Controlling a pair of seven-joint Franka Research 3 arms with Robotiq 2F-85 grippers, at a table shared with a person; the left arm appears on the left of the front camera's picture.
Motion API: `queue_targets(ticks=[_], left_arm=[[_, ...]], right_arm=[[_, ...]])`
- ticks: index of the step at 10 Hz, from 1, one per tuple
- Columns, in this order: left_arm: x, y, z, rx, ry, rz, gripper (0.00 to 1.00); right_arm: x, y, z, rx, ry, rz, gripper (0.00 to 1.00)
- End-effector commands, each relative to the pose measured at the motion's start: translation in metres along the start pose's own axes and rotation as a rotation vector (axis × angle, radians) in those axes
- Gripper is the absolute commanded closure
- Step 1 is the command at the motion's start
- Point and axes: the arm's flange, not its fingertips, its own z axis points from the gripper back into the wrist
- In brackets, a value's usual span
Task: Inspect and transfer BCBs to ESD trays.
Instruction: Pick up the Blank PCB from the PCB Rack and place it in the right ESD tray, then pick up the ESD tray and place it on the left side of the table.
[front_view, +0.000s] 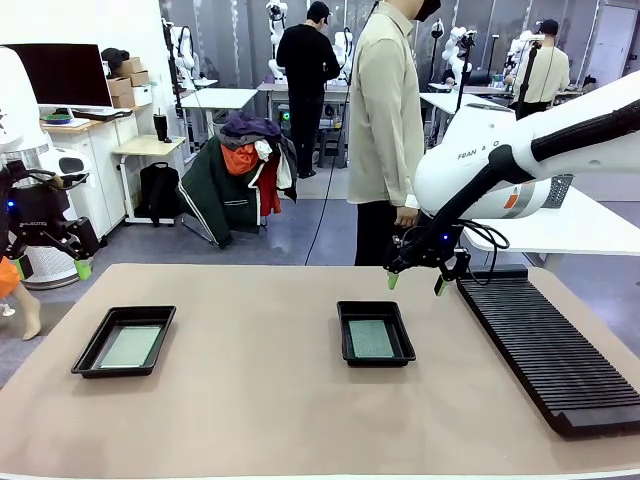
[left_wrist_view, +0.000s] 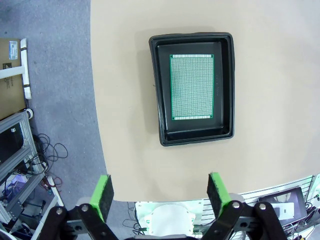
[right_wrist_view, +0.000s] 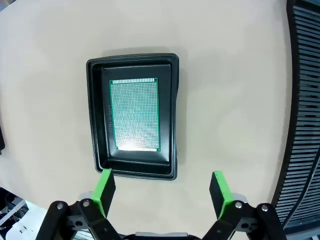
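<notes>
Black trays sit on the tan table, one near the left edge, one just right of the middle, and each holds a green board lying flat inside: the left board and the middle board. A long ribbed rack runs along the right edge. Nothing is gripped. The left gripper hangs off the table's left edge with its jaws apart; the right gripper hovers above the far edge, behind the middle tray, jaws apart too. A person stands at the far side, one hand hanging by the right arm.

Both trays being filled, the step looks like inspection or a final check. To do it well, each wrist should stay square over its tray so the whole board shows. The left wrist view sees its board fully, parallel to the tray walls. The right wrist view shows glare on the near end of its board, so a slight tilt of that wrist would probably help.
</notes>
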Motion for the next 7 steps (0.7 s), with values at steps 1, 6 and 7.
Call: queue_targets(ticks=[1,6,7], left_arm=[[-0.0007,0.0012,-0.001,0.0,-0.009,-0.006,0.0],[-0.0007,0.0012,-0.001,0.0,-0.009,-0.006,0.0],[-0.0007,0.0012,-0.001,0.0,-0.009,-0.006,0.0]], right_arm=[[-0.0014,-0.0009,-0.0009,-0.001,0.0,-0.001,0.0],[-0.0014,-0.0009,-0.0009,-0.001,0.0,-0.001,0.0],[-0.0014,-0.0009,-0.0009,-0.001,0.0,-0.001,0.0]])
